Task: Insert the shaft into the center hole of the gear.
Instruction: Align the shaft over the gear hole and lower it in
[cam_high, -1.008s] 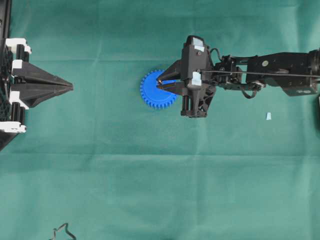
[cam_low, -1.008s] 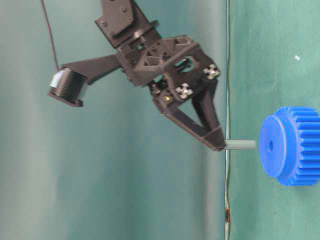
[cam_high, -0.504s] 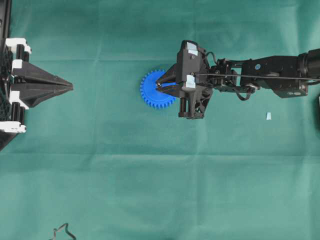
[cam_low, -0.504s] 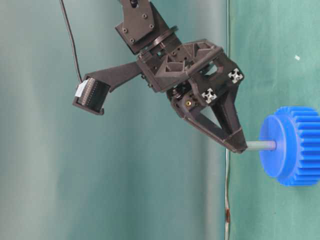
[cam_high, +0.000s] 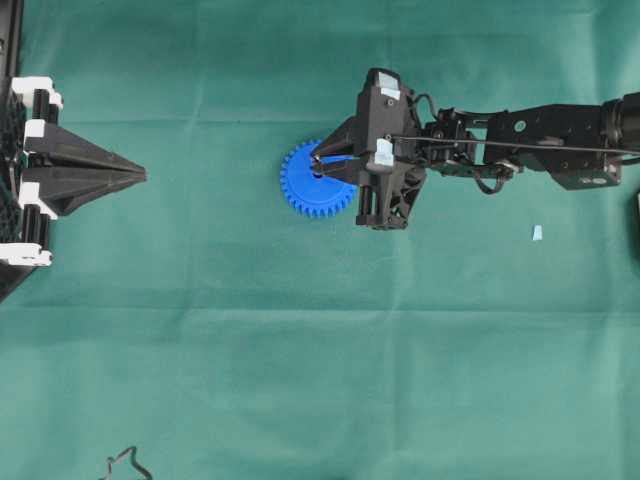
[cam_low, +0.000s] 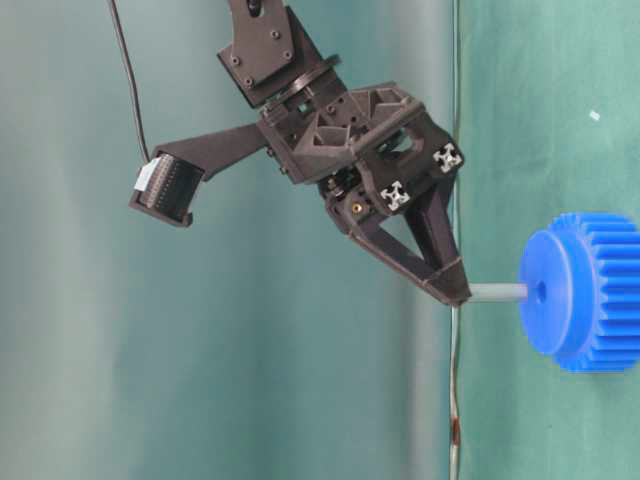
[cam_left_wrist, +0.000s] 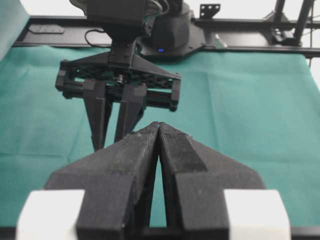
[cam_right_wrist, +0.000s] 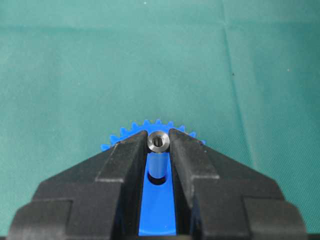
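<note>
1. We see the bright blue plastic toothed gear (cam_high: 312, 183) lying flat on the green cloth-covered table (cam_high: 320, 350), a little above the middle of the overhead view, with bare cloth on every side of it but the right, where our right gripper reaches over it.
2. We hold the small silvery-grey metal shaft (cam_right_wrist: 158, 140) in our black right gripper (cam_high: 318, 166), whose jaws are clamped on the pin's upper end; the wrist view shows the pin pinched between the two textured black fingertips (cam_right_wrist: 129, 150).
3. In the table-level view the shaft (cam_low: 497, 292) stands square to the gear's flat round face (cam_low: 545, 292), its free end just short of the small dark center hole (cam_low: 541, 292); it has not yet entered.
4. Our black left gripper (cam_high: 135, 175) rests at the left edge of the overhead view, well apart from the gear, jaws pressed together on nothing, as its wrist view (cam_left_wrist: 158, 131) shows.
5. A wide stretch of cloth lies open between the two grippers, and the whole lower half of the table is open too.
6. A small pale light-blue scrap (cam_high: 537, 233) lies right of the gear, below the right arm; a dark looped wire (cam_high: 127, 464) sits at the bottom edge.
7. The gear's rim carries many fine, even teeth; a raised smooth hub faces the pin. The cloth is matt with faint creases.
</note>
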